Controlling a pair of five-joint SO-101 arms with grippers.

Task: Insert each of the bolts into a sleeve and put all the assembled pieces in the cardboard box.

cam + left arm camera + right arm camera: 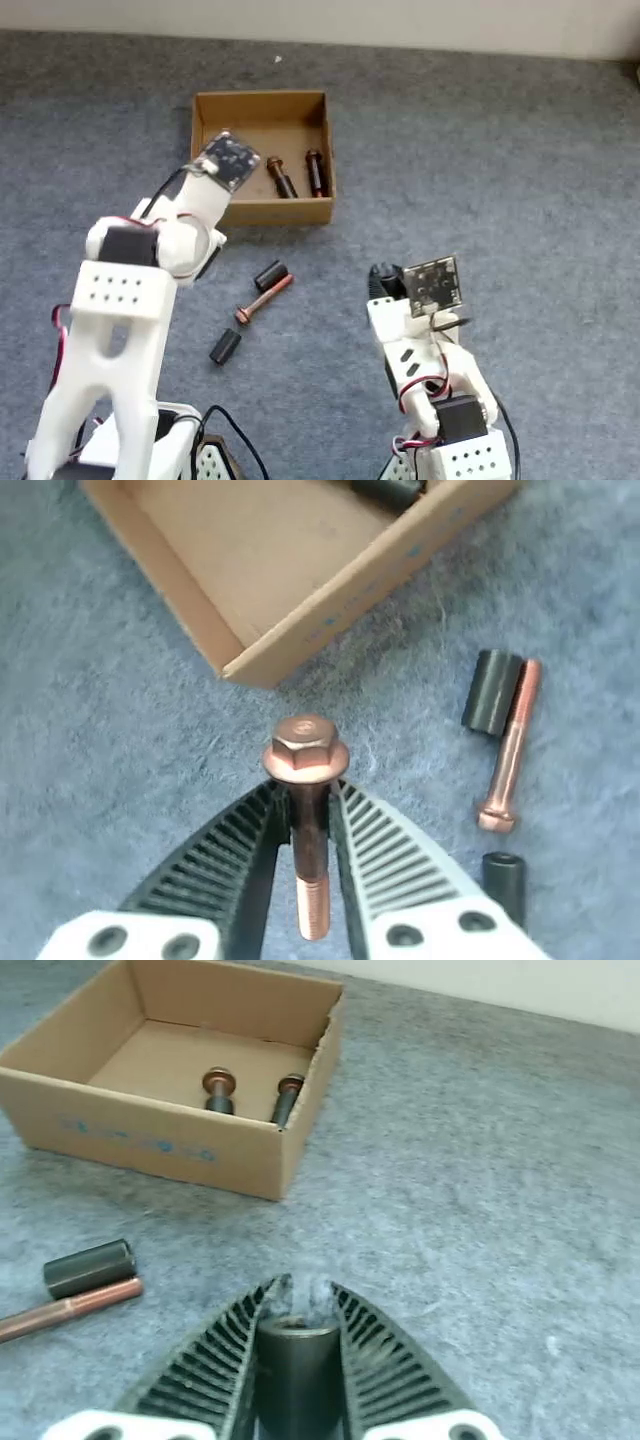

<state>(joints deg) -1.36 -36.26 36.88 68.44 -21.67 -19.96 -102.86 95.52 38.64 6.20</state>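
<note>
1. Your left gripper (308, 790) has its fingers drawn in to a narrow gap. They pinch a copper bolt (308, 840) by the shank. The hex head sits just past the fingertips, and the threaded end points back toward the wrist.
2. Your right gripper (307, 1290) pinches a black sleeve (297, 1370) between its fingers. The sleeve's open end is set a little behind the tips.
3. The rear of that black sleeve is cut off at the frame's edge. In the left wrist view a dark piece inside the cardboard box (260, 212) is also cut off, and you cannot tell what it is.
4. The box stands toward the far edge of the grey carpet (520, 150). The held bolt hangs over the carpet, near the box's front-left corner.
5. Two assembled pieces (281, 177) (316, 172) lie in the box by its right wall.
6. A loose bolt (263, 298) lies on the carpet in front of the box. A second sleeve (270, 275) is just beside it, and a third sleeve (225, 346) lies apart, nearer the carpet's near edge.
</note>
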